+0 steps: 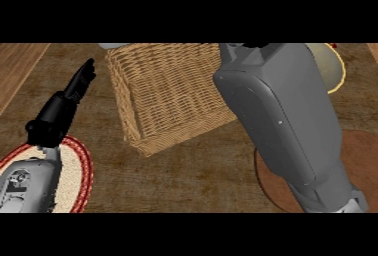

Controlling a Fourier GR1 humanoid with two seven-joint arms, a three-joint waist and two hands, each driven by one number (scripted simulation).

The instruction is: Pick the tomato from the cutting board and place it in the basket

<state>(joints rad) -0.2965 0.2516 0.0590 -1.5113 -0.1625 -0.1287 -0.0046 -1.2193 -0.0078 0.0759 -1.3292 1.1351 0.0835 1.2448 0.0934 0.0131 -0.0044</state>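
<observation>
The wicker basket (168,95) stands tilted in the middle of the view, and I see nothing inside it. My right forearm (288,120) rises from the lower right past the basket's right side. Only a dark sliver of the right hand (256,44) shows at the top edge. A brown round cutting board (358,150) lies under that forearm at the right. No tomato is visible. A tiny red bit (334,46) at the top right is too small to identify. My left hand (77,85) is open to the left of the basket, fingers straight and pointing away, holding nothing.
A plate with a red rim (80,172) lies at the lower left under my left forearm. A pale plate with a yellow rim (332,67) sits at the top right, partly behind my right forearm. A lighter wooden strip (18,65) runs along the far left.
</observation>
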